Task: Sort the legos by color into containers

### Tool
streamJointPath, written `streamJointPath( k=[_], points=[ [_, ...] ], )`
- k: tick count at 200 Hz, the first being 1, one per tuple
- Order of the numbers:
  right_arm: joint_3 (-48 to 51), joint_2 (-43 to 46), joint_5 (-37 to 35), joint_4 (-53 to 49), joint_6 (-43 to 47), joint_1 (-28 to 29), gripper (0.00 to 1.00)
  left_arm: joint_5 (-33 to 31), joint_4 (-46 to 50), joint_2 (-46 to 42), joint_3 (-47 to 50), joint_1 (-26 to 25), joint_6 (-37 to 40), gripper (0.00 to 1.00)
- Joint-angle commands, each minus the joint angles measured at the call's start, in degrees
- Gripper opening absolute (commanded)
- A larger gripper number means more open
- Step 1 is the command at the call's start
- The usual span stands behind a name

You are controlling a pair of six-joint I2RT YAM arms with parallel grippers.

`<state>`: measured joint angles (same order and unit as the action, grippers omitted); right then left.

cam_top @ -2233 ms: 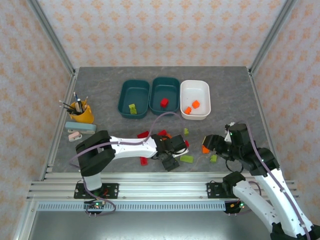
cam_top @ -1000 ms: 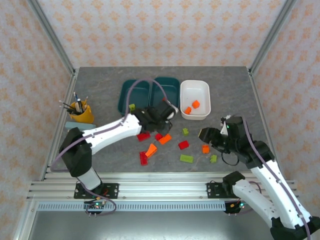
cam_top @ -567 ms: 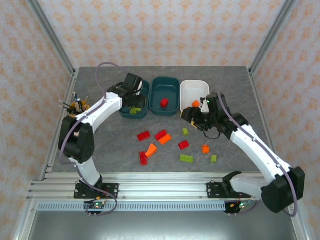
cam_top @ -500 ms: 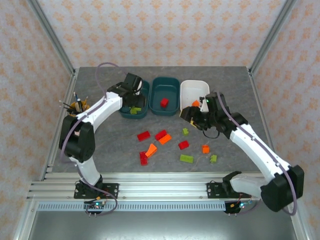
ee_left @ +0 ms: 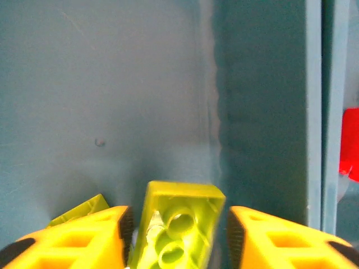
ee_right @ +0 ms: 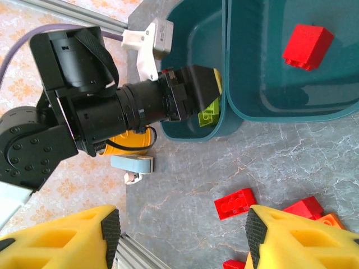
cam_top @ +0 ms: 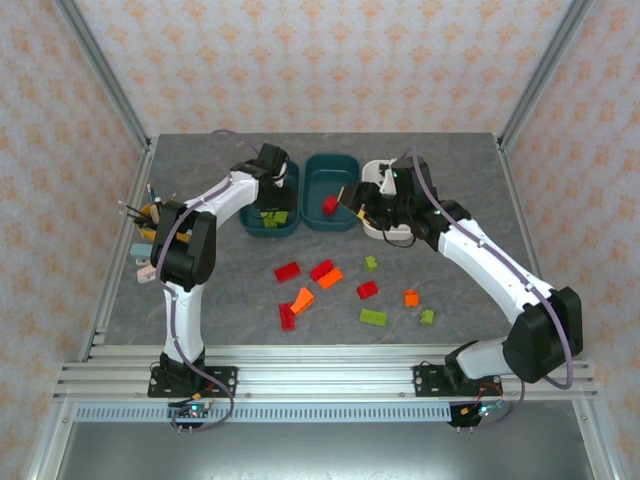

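A lime brick (ee_left: 179,227) lies on the floor of the left teal tray (cam_top: 250,190), between the left arm's fingers (ee_left: 84,235). These fingers are parted and stand just off the brick on either side, with a thin strip of tray floor showing beside it, so the brick is not clamped. A second lime brick (ee_left: 78,208) pokes out just beside the first one, partly behind one finger. From the right wrist view the same brick sits low in the near corner of that tray, right under the left arm's yellow fingertip.

The middle teal tray (cam_top: 330,170) stands touching or almost touching the left one and holds one red brick (cam_top: 329,204). The white tray (cam_top: 375,170) is next in the row, mostly covered by the right arm.

The right arm's fingers (ee_right: 61,238) hang over the gap between the middle and white trays, spread wide with nothing between them.

On the grey worktop (cam_top: 220,290) nearer the arm bases, loose bricks are scattered: red ones (cam_top: 287,271), orange ones (cam_top: 331,278) and lime ones (cam_top: 373,317), all well apart from the trays.

A yellow cup of pens (cam_top: 157,218) stands near the worktop's left edge
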<state>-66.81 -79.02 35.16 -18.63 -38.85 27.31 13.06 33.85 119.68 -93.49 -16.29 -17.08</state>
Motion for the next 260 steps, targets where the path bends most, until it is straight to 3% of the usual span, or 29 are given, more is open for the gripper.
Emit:
streamJointPath(
  k=[1,35,56,75,118,178,210,260],
  points=[
    [-2.5,-0.6,-3.3,-5.6,3.8,0.8,0.63,-2.0,2.7,-0.8,-2.0,0.5,-0.4,0.58],
    [-3.2,-0.4,-12.8,-17.4,3.0,1.1,0.60,-4.9,3.6,-5.4,-1.7,0.6,-0.5,0.67],
    [-1.7,-0.6,-19.0,-25.4,-4.6,1.1,0.58,-5.8,2.6,-10.7,0.0,0.3,-1.1,0.70],
    [1.8,-1.3,-19.7,-28.8,-13.5,1.1,0.58,-5.3,-0.4,-18.2,4.0,-1.3,-0.1,0.72],
    [9.4,-2.9,-19.3,-24.1,-29.0,5.0,0.60,-2.6,-7.0,-35.1,18.5,-9.3,1.7,0.77],
    [14.1,-8.7,-17.7,-19.4,-36.8,7.3,0.62,-4.3,-14.2,-54.6,36.5,-22.5,-5.7,0.79],
    [15.5,-11.2,-17.4,-15.0,-37.8,7.5,0.59,-5.6,-14.6,-60.1,40.6,-26.3,-8.3,0.80],
    [16.8,-14.7,-16.6,-11.1,-38.7,7.5,0.50,-6.6,-13.4,-62.6,42.0,-27.5,-8.9,0.80]
  ],
)
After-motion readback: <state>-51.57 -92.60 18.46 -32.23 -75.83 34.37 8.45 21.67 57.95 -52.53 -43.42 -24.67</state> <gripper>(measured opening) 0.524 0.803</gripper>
